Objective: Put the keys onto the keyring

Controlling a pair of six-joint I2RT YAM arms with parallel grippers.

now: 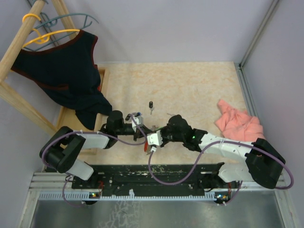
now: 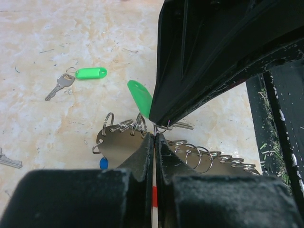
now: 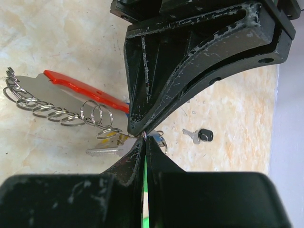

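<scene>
the worktop (image 1: 190, 85) is a pale beige sheet with a marbled, slightly scuffed face, closed in by plain grey walls (image 1: 166, 28). a wooden rack (image 1: 19, 45) leans in the far left corner, with a dark garment (image 1: 66, 66) draped on a hanger. a crumpled pink cloth (image 1: 237, 121) lies well off beyond the right hand.

the two black, ribbed hands meet tip to tip. the left hand (image 2: 155, 135) has its fingers pressed to a thin slit. its tips are at a small wire ring on the keyring's edge, and i cannot tell whether they pinch anything. the right hand (image 3: 145, 139) is also closed tight. a glossy green tag (image 2: 140, 97) juts out beside its tip, and green shows in the slit between its fingers, but it appears to grip a thin metal ring.

the keyring (image 3: 52, 92) hangs above the worktop right at both sets of fingertips. it is a dull grey metal plate with a shiny red plastic band along one side. a row of thin steel split rings (image 3: 92, 114) overlaps along the other side. a blue key head (image 2: 103, 164) peeks out just beside the left hand.

a loose green key (image 2: 88, 73), with a flat oblong tag on a silver blade, rests well beyond the left hand. a small black-headed key (image 3: 203, 135) lies apart, just past the right hand's tips.
</scene>
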